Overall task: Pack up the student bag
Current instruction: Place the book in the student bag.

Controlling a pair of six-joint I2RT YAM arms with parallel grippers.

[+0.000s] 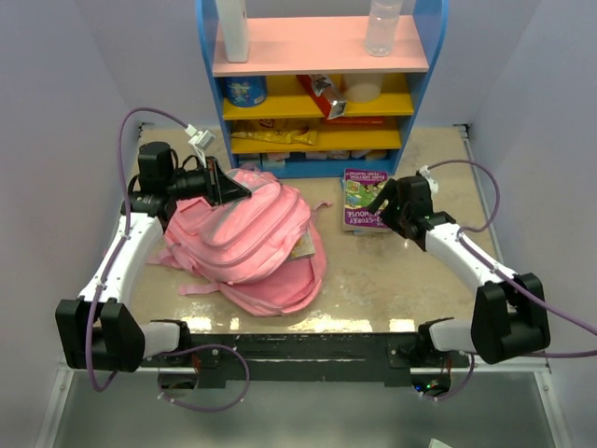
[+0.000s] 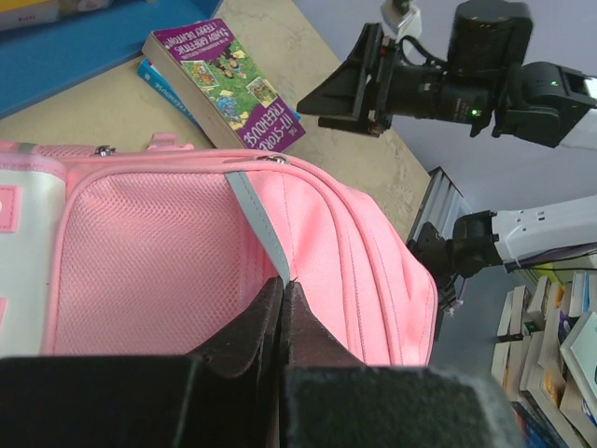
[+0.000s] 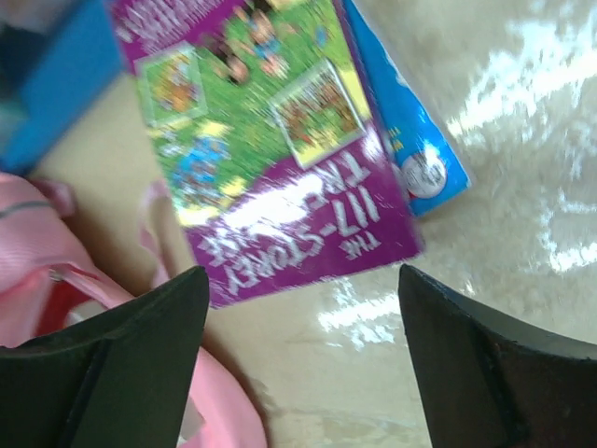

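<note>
The left gripper (image 2: 283,286) has its jaws pressed together, pinching the grey zip strip (image 2: 255,217) of the student bag (image 1: 252,238) on the table (image 1: 410,280). The right gripper (image 3: 303,280) has its jaws spread wide over the purple book (image 3: 280,159), at 3 o'clock from the bag.

Backpack (image 1: 252,238): pink, with grey strip (image 2: 256,219) and pink mesh panel (image 2: 149,271).
Book (image 3: 270,149): purple cover, white lettering, green picture panels.
Second book (image 3: 410,140), underneath: blue.
Shelf unit (image 1: 207,84): blue frame, pink top board (image 1: 308,47), yellow lower boards (image 1: 280,103).
Table (image 1: 401,280): beige, mottled.
Cables (image 1: 140,117): purple.
</note>
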